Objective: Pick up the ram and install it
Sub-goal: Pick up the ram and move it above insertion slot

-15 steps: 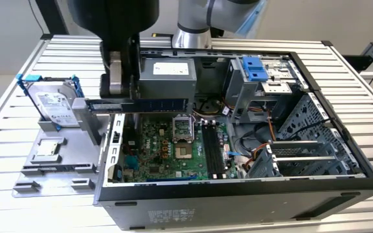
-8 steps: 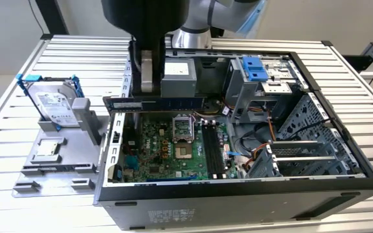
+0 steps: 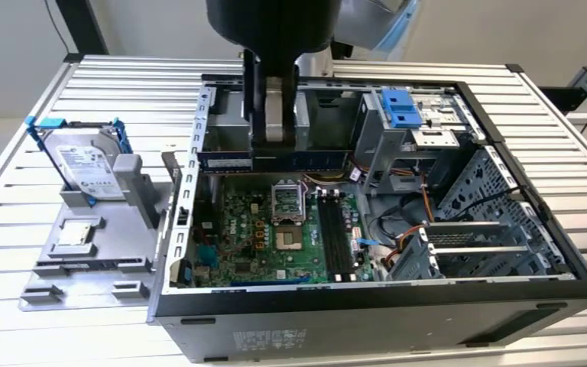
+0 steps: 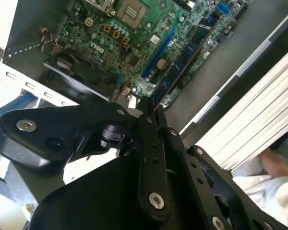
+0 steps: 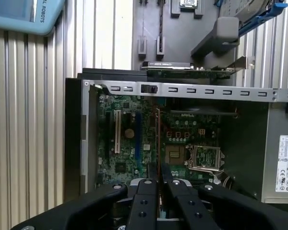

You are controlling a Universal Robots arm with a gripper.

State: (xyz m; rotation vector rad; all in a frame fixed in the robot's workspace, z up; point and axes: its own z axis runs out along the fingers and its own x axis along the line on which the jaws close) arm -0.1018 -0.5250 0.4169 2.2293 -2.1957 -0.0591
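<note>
Well, ram [image 3: 222, 161] in hand [image 3: 273, 150] over open case [image 3: 375, 303]

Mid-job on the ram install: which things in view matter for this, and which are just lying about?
Job: gripper, shut on the ram; memory slots; motherboard; open computer case.
Lying about: hard drive in its blue frame; grey fixture under it.

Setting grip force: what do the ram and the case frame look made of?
Ram: looks like rigid circuit-board laminate, dark blue-green, matte, black chips on it. Case frame: likely bare sheet steel or aluminium, dull silver, thin with punched slots.
</note>
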